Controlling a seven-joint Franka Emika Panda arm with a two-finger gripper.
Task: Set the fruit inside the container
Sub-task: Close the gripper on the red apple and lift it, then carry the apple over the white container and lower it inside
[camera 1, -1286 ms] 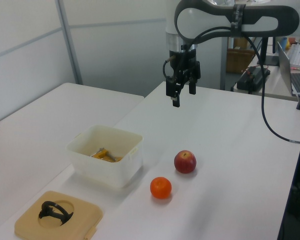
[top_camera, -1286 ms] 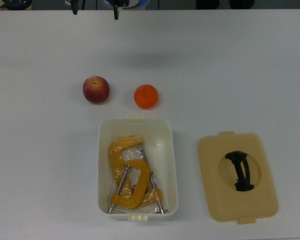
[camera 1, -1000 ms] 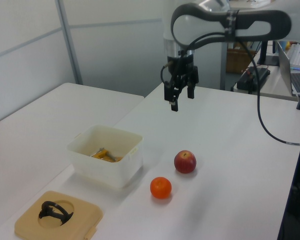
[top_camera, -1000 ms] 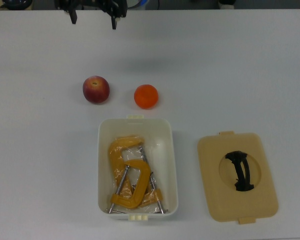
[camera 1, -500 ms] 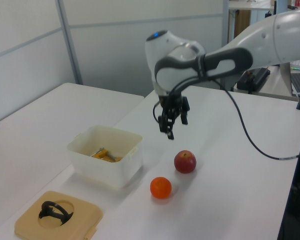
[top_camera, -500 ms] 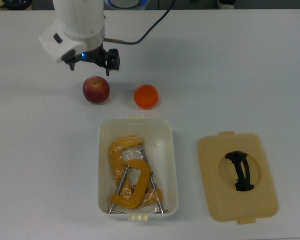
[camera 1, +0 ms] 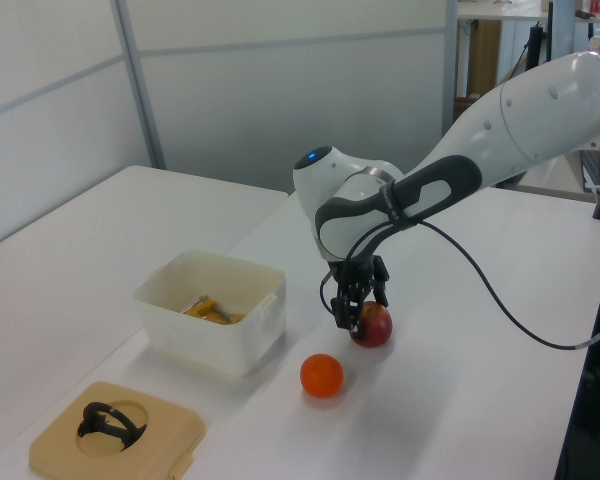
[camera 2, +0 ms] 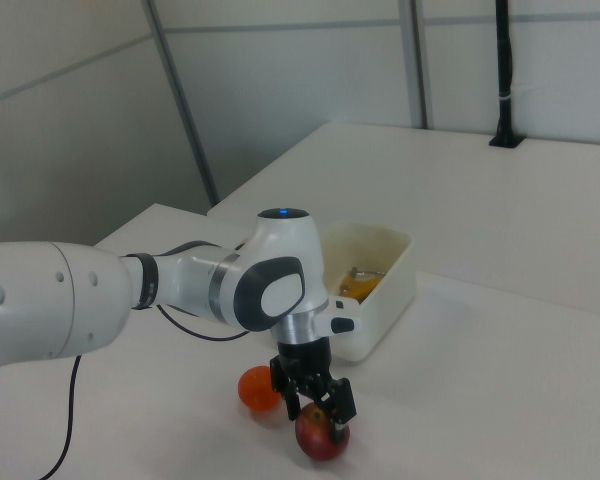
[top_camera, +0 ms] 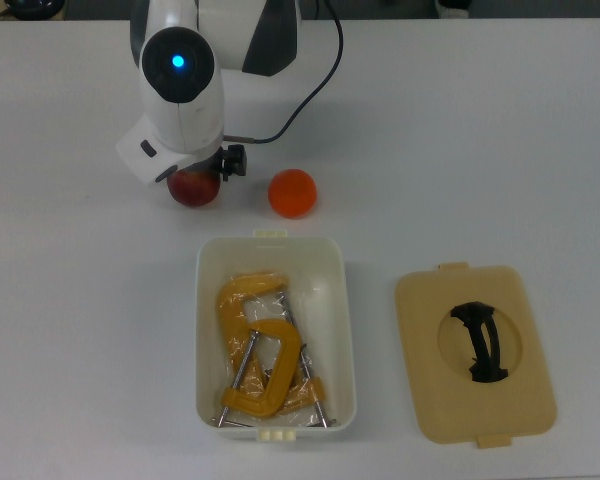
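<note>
Beyond the tub (top_camera: 275,250), at its far short end in the top view: apple (top_camera: 193,187) and orange (top_camera: 292,193) side by side on the table (top_camera: 480,130), apart, orange nearer the tub's corner, apple toward the top view's left. Directly over the apple, gripper (camera 2: 317,412) lowered, fingers parted and straddling the fruit's top; contact impossible to judge. Inside the tub, yellow clamps (top_camera: 260,350). Beside the tub, toward the top view's right, tan lid (top_camera: 475,352) lying flat, black handle up
</note>
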